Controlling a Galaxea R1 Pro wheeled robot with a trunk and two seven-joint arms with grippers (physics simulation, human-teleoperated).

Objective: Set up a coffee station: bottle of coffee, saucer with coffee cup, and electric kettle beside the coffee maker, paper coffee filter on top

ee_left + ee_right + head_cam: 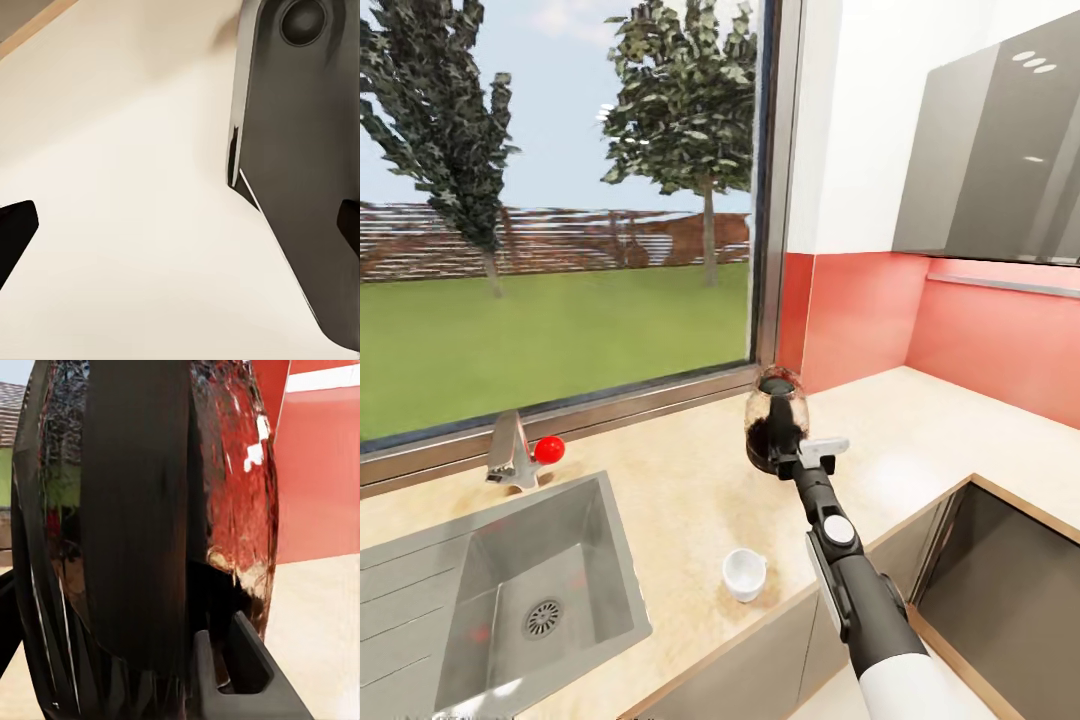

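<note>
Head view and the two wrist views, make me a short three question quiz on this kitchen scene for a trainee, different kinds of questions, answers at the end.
1. True or false: the coffee cup sits on a saucer.
2. Multiple choice: the right gripper is at which object? A) the faucet B) the electric kettle C) the sink
3. Fill in: the electric kettle stands on the countertop near the ____ backsplash.

Key
1. False; it rests directly on the countertop near the front edge.
2. B; the right wrist view shows the kettle's black handle close between the fingers.
3. Red.
</note>
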